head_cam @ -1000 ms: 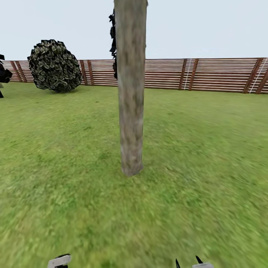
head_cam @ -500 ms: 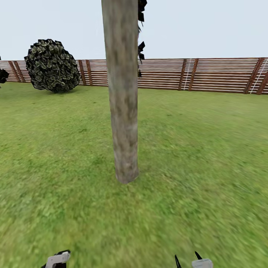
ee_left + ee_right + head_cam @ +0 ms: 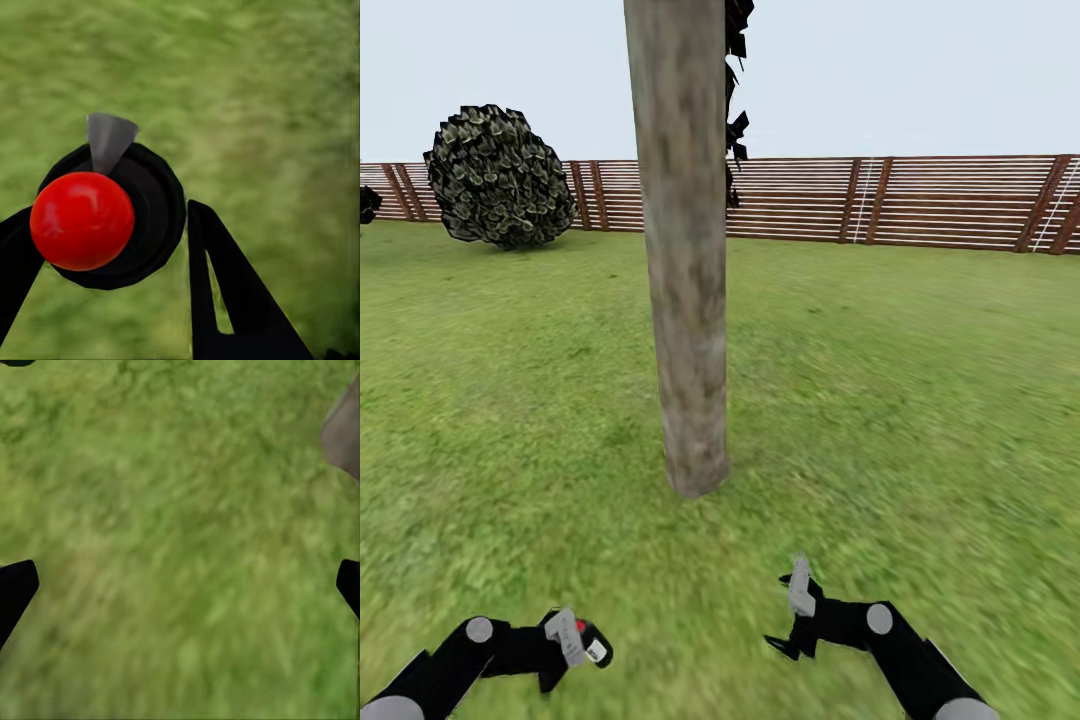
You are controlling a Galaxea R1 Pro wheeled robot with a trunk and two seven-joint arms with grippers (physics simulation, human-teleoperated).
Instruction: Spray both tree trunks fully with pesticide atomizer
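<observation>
- 1 tree trunk (image 3: 685, 250), pale grey-brown, straight, mid-lawn.
- 1 round bush (image 3: 500, 175) w/ scaly leaves, by the fence.
- 1 slat fence (image 3: 900, 200) along the back; approx 8 brown posts visible.
- 2 robot arms, 2 grippers: left gripper (image 3: 565, 640), right gripper (image 3: 792, 615).
- 1 atomizer (image 3: 112, 214), black w/ 1 red ball top and 1 grey nozzle.
- 1 dark foliage strip (image 3: 735, 95) behind the trunk.
- 1 lawn (image 3: 920, 400).
</observation>
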